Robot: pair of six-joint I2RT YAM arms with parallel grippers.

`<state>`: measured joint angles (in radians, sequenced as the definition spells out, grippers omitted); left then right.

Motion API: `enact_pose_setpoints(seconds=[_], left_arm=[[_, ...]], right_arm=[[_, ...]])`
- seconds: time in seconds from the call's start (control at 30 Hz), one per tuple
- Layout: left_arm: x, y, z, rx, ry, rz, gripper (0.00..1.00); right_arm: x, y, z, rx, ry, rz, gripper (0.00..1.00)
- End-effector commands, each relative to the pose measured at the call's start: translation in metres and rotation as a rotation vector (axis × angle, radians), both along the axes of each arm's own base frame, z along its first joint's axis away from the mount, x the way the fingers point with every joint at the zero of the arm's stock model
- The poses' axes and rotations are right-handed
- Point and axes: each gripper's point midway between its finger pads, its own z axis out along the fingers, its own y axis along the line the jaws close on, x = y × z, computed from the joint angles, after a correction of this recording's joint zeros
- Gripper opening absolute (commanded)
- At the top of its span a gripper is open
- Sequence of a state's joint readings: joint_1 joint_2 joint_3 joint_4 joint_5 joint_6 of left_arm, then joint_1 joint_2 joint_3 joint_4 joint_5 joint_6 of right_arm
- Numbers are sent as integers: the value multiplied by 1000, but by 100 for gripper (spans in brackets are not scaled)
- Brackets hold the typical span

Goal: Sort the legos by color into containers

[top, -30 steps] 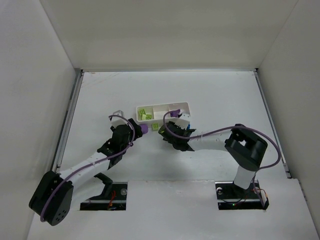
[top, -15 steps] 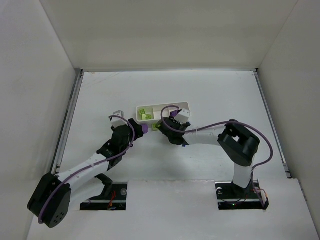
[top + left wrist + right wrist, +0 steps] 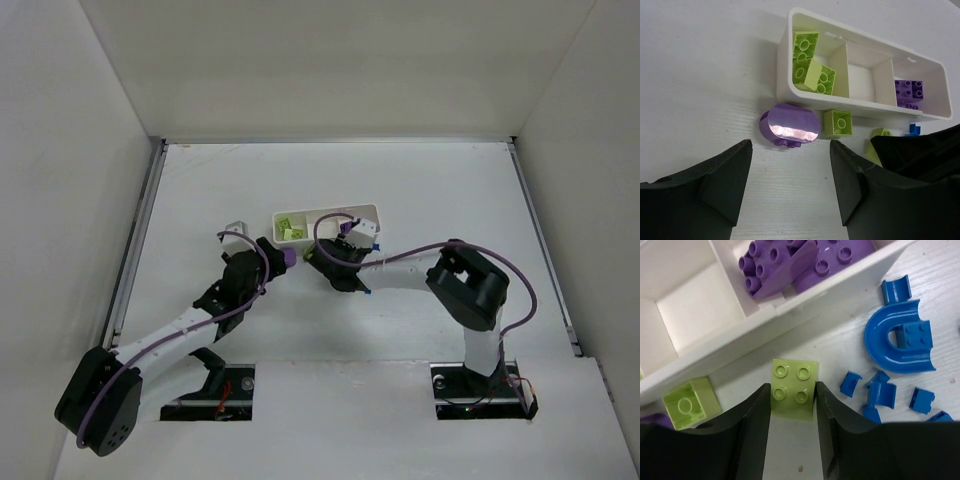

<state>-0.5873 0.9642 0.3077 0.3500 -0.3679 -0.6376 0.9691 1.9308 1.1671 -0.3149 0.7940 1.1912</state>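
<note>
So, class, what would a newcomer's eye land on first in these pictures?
The right gripper pinching a lime brick just outside the white tray. Beside it lies a scatter of blue pieces, and the tray holds lime bricks at one end and purple bricks at the other.

Glossy plastic legos [image 3: 792, 389], smooth white plastic tray [image 3: 782, 75], matt textured table [image 3: 700, 75]

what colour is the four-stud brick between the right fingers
It's a lime green four-stud plastic brick, clearest in the right wrist view.
</note>
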Motion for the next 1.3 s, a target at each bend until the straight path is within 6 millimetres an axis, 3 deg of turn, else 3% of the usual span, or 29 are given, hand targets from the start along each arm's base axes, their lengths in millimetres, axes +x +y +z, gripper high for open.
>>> enact_pose_setpoints(seconds=[0.0,0.17,0.33,0.53,0.6,0.8,0.93,1.13,1.27], left_arm=[[2,2,11,-35,-43,16,60],[3,8,10,-44,-43,36,60],[5,19,6,-57,-35,75,54],[5,27,3,-70,-27,96,52],[6,29,1,-77,-15,102,52],[5,15,-2,-74,8,50,55],[5,13,-2,-63,4,48,58],[2,9,2,-62,-11,37,61],[2,4,-2,-43,1,27,62]], right_arm=[[-44,-1,-9,-69,69,81,24],[-63,19,39,-27,4,191,23],[-44,68,100,48,-121,351,23],[2,114,141,150,-236,466,25],[19,129,144,197,-240,506,25],[58,146,129,230,-220,514,27],[65,146,123,221,-214,504,29],[68,141,129,216,-229,494,53],[67,129,138,214,-247,475,58]])
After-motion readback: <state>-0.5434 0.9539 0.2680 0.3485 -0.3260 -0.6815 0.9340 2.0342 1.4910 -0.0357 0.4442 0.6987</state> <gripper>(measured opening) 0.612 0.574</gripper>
